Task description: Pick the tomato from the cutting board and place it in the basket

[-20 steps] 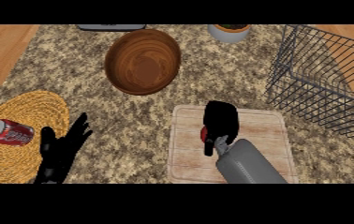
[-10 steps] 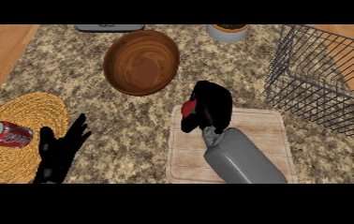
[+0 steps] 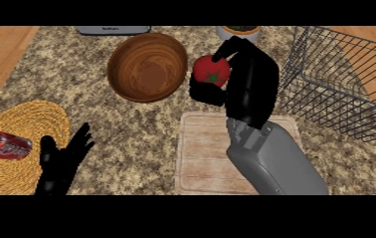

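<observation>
Right hand (image 3: pixel 249 82), glossy black, curls round the smooth red tomato (image 3: pixel 211 71) w/ green star-shaped stem, held up off the pale planked cutting board (image 3: pixel 202 152), between the round wooden bowl (image 3: pixel 147 66) & the wire basket (image 3: pixel 334 90). Left hand (image 3: pixel 62 160) rests at lower left, fingers straight & spread, beside a woven straw mat (image 3: pixel 33 127) carrying a red can (image 3: pixel 13 145). Speckled granite counter (image 3: pixel 132 122).

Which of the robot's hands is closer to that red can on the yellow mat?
The left. The left hand rests open just right of the red can; the right hand is far across the counter, curled round the tomato.
</observation>
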